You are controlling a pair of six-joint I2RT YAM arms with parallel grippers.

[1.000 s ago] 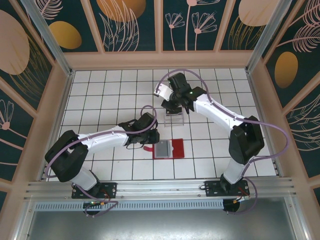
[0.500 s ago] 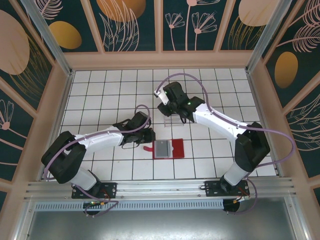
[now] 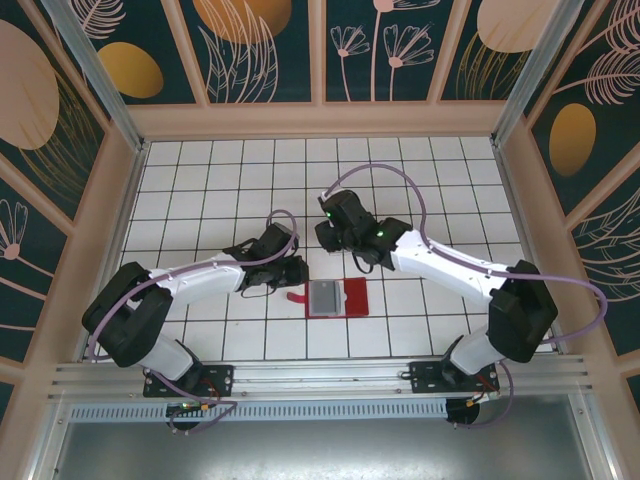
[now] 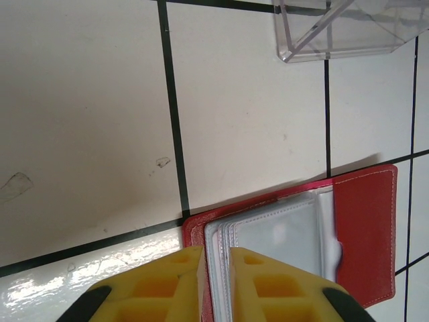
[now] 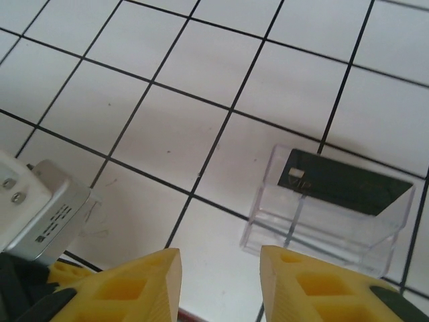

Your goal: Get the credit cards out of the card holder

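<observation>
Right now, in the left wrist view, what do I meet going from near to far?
The left claw → card holder → clear plastic box.

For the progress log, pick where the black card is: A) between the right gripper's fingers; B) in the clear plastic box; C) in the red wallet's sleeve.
B: the right wrist view shows the black card leaning inside the clear plastic box, beyond the open, empty right gripper.

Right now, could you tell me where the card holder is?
In the top view the card holder lies open near centre, its left edge just under the left fingers.
</observation>
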